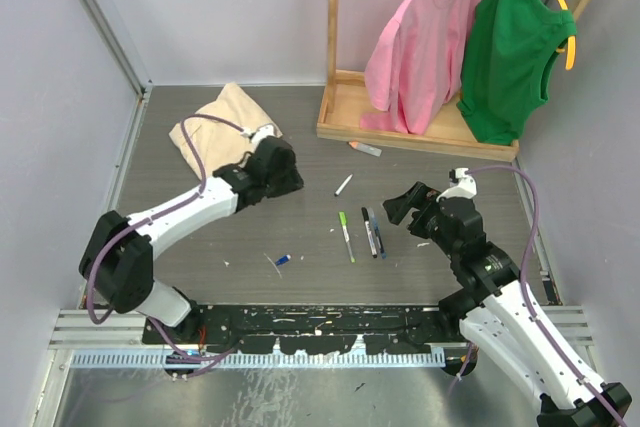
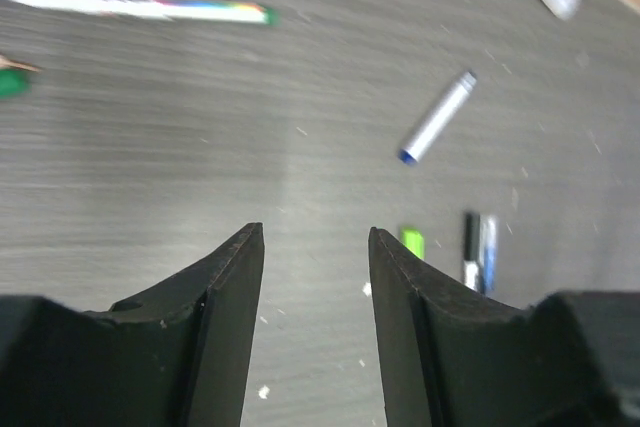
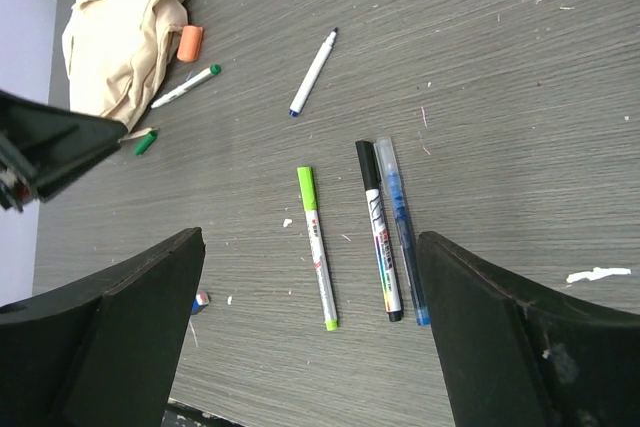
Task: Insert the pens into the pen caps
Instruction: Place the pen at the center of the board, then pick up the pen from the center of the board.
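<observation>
While my right gripper (image 1: 405, 204) stands at full spread and empty, three thin plastic pens (image 1: 370, 233) lie side by side just to its left, long axes running near to far: a silver-barrelled pen with lime-green ends (image 3: 318, 247), a white pen with a black far end (image 3: 378, 232) and a translucent blue pen (image 3: 402, 232). I judge the right arm the nearer. My left gripper (image 2: 315, 235), half spread, holds nothing above the grey wood-grain table (image 2: 150, 147). The barrels look smooth and round, apt to roll. A stubby blue cap (image 1: 283, 260) lies further left and nearer.

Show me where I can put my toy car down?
It's bare between the beige cloth and the wooden rack, and between the blue cap and the left arm. It's crowded where three pens lie beside the right claw.
</observation>
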You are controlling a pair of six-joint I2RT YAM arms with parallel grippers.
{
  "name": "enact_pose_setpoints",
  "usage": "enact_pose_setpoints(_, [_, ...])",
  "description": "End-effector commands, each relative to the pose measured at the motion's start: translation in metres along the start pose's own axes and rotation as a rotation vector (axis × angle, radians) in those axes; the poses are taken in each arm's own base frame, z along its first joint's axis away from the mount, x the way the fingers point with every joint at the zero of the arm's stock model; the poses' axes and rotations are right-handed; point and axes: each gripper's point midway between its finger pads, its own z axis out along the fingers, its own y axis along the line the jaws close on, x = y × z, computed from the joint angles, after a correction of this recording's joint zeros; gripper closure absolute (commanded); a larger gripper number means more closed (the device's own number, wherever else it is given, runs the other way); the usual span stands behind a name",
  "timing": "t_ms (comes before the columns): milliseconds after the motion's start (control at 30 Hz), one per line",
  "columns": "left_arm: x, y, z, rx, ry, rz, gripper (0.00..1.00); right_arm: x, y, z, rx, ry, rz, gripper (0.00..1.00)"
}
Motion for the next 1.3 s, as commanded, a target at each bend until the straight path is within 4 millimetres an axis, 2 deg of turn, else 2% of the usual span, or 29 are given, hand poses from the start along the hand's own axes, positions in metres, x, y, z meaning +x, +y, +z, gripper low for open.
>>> enact_pose_setpoints(0, [-0.022,0.032,0.014,-0.044,0.016,-0.1,0.52,-0.018,0.018,-0.005,-0.059,-0.052,0.003,0.08])
enact_pose_setpoints(100, [-0.04,0.048,0.029,-0.131,-0.014,-0.143,0.49,-0.018,0.017,-0.007,-0.056,-0.05,0.0,0.08])
enact_pose_setpoints(267, [-0.058,0.064,0.053,-0.263,-0.063,-0.187,0.46,-0.019,0.015,-0.012,-0.051,-0.062,0.004,0.08])
enact_pose_setpoints(600, [-0.06,0.086,0.098,-0.406,-0.073,-0.265,0.44,-0.02,0.008,-0.02,-0.04,-0.083,0.015,0.08])
enact_pose_setpoints(833, [-0.061,0.099,0.11,-0.473,-0.087,-0.314,0.43,-0.019,0.007,-0.022,-0.037,-0.087,0.015,0.08])
enact_pose_setpoints(1267, [-0.061,0.11,0.124,-0.539,-0.101,-0.342,0.4,-0.018,0.001,-0.025,-0.022,-0.093,0.015,0.08])
